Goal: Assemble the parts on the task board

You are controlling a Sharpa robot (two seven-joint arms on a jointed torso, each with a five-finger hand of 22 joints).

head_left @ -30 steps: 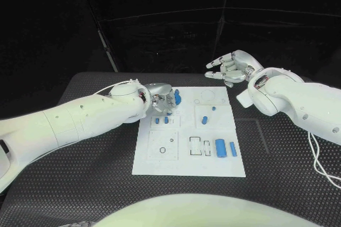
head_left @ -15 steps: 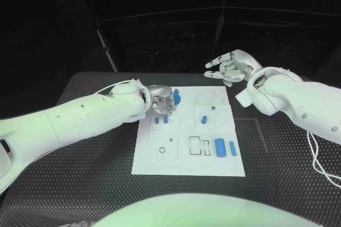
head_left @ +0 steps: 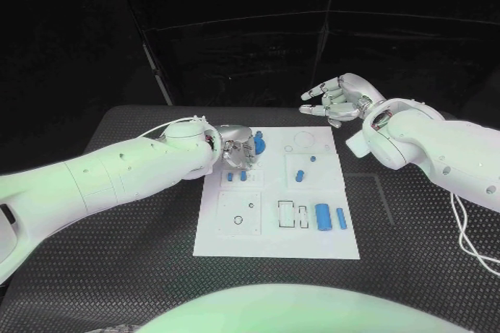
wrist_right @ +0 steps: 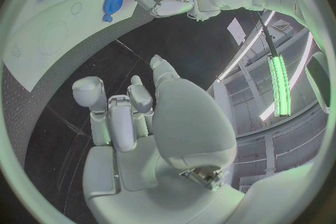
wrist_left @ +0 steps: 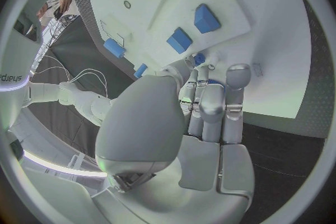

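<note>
The white task board [head_left: 278, 225] is seen at the centre of the head view on the black table [head_left: 125, 275], with blue parts [head_left: 323, 217] spread over it and a blue gear [head_left: 259, 140] near its upper left corner. The left hand [head_left: 235, 149] is laid over that corner with fingers curled down beside the gear; whether anything is pinched cannot be told. The right hand [head_left: 335, 100] is held in the air at upper right, fingers apart and holding nothing, and no legible writing is seen on the board.
</note>
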